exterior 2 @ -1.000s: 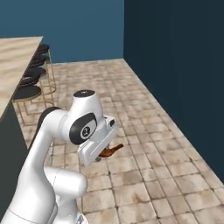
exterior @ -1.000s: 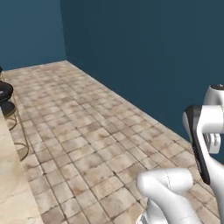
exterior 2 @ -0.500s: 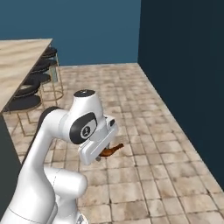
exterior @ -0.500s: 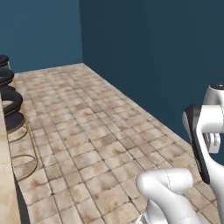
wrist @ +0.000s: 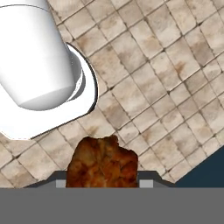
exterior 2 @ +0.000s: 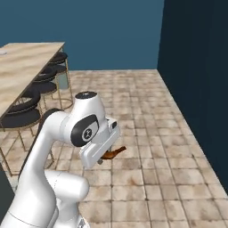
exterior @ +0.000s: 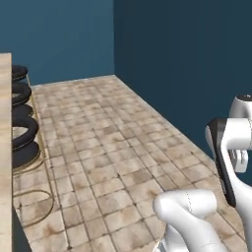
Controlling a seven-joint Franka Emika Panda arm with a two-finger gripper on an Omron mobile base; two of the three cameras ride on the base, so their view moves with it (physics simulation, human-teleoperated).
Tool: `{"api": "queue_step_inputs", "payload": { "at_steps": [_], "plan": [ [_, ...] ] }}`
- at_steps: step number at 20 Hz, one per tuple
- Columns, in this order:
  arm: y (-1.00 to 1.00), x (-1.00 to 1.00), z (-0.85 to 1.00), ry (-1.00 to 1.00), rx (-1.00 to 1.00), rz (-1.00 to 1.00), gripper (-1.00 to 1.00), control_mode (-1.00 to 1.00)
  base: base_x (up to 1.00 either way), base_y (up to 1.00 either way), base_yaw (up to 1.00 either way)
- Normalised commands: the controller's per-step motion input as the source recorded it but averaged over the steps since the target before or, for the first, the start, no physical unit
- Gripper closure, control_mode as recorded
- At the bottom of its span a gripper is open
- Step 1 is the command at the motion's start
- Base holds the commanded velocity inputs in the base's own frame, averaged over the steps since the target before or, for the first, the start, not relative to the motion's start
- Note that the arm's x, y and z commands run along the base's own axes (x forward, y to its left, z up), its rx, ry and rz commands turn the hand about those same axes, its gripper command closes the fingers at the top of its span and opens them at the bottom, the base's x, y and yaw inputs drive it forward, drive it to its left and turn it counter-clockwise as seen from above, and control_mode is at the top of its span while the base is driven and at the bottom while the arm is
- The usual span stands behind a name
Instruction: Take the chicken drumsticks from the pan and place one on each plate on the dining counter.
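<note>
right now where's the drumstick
The chicken drumstick is clamped in the gripper, carried above the tiled floor; the right base view shows it beside the arm.

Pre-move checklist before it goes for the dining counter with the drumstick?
1. Drumstick between the fingers: ok, it sits at the gripper, jaws closed on it.
2. Drumstick clear of the tiled floor: ok, carried above it.
3. Dining counter in sight: ok, at left in the right base view.
4. Stools along the counter edge: ok, apart from the arm.
5. Free plate on the counter: cannot tell, only a white sliver at the frame edge.
</note>
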Motion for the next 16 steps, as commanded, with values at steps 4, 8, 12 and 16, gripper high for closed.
{"api": "queue_step_inputs", "payload": {
  "at_steps": [4, 8, 12, 16],
  "plan": [
    [0.00, 0.00, 0.00, 0.00, 0.00, 0.00, 1.00, 1.00, 1.00, -0.12, 0.24],
    [0.00, 0.00, 0.00, 0.00, 0.00, 0.00, 1.00, 1.00, 1.00, -0.11, 0.24],
    [0.00, 0.00, 0.00, 0.00, 0.00, 0.00, 1.00, 1.00, 1.00, -0.14, 0.23],
    [0.00, 0.00, 0.00, 0.00, 0.00, 0.00, 1.00, 1.00, 1.00, -0.21, 0.20]
  ]
}}
